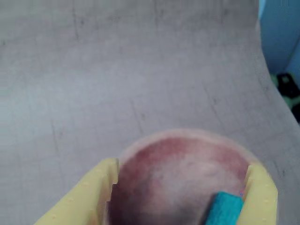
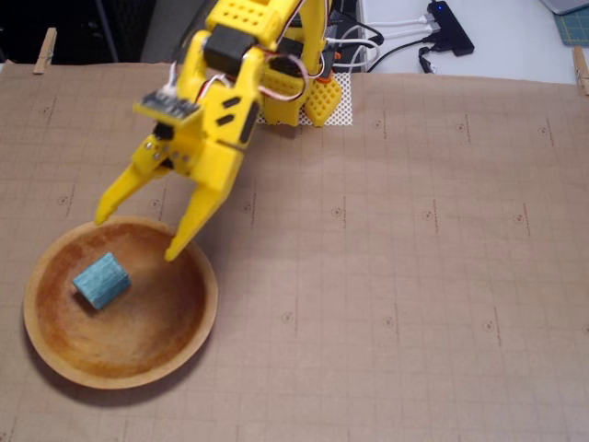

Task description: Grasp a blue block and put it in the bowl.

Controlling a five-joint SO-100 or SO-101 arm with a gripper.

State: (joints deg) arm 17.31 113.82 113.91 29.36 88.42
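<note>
The blue block (image 2: 101, 280) lies inside the wooden bowl (image 2: 189, 324), left of its centre, resting loose on the bowl floor. My yellow gripper (image 2: 138, 236) hangs open above the bowl's upper rim, its two fingers spread wide and holding nothing. In the wrist view the bowl (image 1: 178, 168) fills the space between my fingers, my gripper (image 1: 183, 197) is open, and the blue block (image 1: 224, 209) shows at the lower right beside the right finger, not held.
A brown gridded mat (image 2: 414, 276) covers the table. The arm's yellow base (image 2: 304, 92) stands at the back. Cables and a black hub (image 2: 451, 28) lie behind the mat's far edge. A wooden clothespin (image 2: 44, 51) clips the mat's top left.
</note>
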